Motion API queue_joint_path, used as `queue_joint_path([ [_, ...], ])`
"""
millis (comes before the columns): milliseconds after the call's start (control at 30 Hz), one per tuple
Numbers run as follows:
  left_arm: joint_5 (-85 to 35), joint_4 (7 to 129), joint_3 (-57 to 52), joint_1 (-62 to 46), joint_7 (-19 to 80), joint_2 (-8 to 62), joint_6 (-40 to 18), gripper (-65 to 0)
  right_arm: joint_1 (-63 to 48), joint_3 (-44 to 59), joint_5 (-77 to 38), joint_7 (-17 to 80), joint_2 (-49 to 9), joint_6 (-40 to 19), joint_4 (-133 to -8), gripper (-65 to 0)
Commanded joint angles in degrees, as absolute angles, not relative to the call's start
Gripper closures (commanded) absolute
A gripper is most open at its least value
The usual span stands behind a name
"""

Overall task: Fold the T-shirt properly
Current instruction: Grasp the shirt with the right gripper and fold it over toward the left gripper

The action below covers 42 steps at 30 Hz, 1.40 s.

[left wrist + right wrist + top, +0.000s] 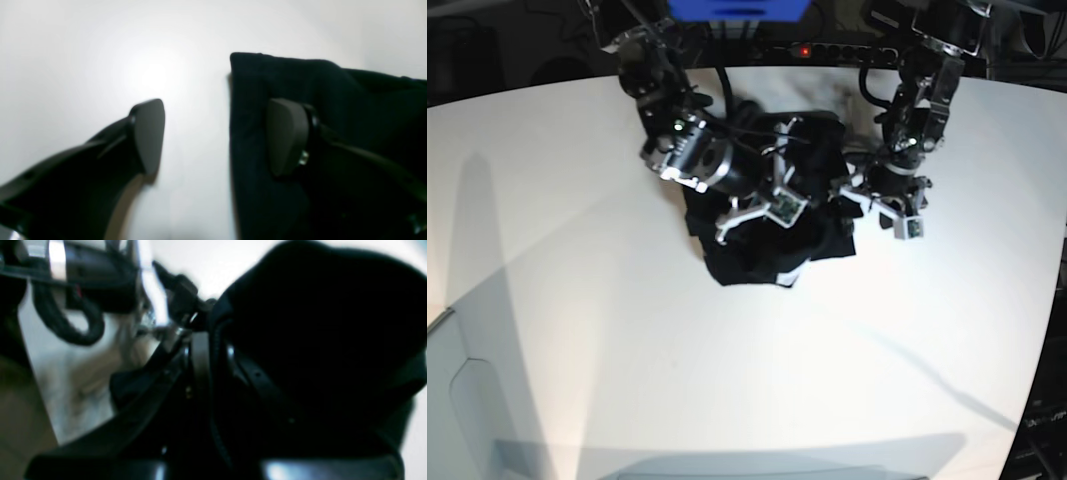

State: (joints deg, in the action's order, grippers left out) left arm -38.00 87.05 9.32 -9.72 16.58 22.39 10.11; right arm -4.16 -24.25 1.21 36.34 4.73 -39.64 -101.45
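A white table (627, 330) with a black shirt on it fills the view, a blue box (737, 9) at its far edge.

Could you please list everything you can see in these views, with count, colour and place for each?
T-shirt: one, black, bunched near the far middle of the table, between the two arms; no print or tag shows.
Table: one, white, filling most of the base view.
Blue object: one, at the far edge behind the table, cut off by the frame.
Left gripper: one, black, jaws open, one finger above bare table, the other above the shirt's edge.
Right gripper: one, black, closed on a fold of the shirt, which is gathered around it.
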Motion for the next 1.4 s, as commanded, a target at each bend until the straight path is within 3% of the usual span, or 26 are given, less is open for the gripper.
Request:
queue_joint_path([
  [0, -38.11, 87.78, 9.01, -9.27, 16.04, 23.08, 10.07, -45.7, -2.59, -25.27, -0.04, 34.51, 5.49, -40.00, -101.32, 0.0],
  [200, -38.46, 88.57, 8.40, -9.63, 16.04, 23.25, 10.07, -45.7, 1.63, -27.21, -0.31, 34.51, 5.85, -40.00, -94.37, 0.0],
  [500, -38.64, 92.88, -4.26, -16.22, 16.04, 24.04, 9.98, -45.7, 3.38, -27.30, -0.31, 34.51, 7.16, -40.00, -93.23, 0.0],
  [767, -38.73, 94.73, -16.92, -22.02, 16.04, 23.52, 9.98, -45.8, 2.33, -27.30, -0.40, 34.51, 7.87, -40.00, -93.67, -20.8],
  [1000, -38.73, 94.73, -19.03, -22.46, 16.04, 23.52, 9.98, -45.8, 0.40, -25.80, -0.40, 34.51, 8.66, -40.00, -100.44, -24.9],
  [1200, -38.73, 94.73, -18.86, -22.46, 16.04, 23.43, 9.98, -45.8, -2.24, -15.34, -0.40, 34.95, 8.57, -40.00, -111.60, -28.5],
  [1367, -38.73, 94.73, -18.86, -22.11, 16.04, 23.43, 9.98, -45.8, -5.32, -11.74, -0.40, 34.86, 5.05, -40.00, -113.98, -33.5],
])
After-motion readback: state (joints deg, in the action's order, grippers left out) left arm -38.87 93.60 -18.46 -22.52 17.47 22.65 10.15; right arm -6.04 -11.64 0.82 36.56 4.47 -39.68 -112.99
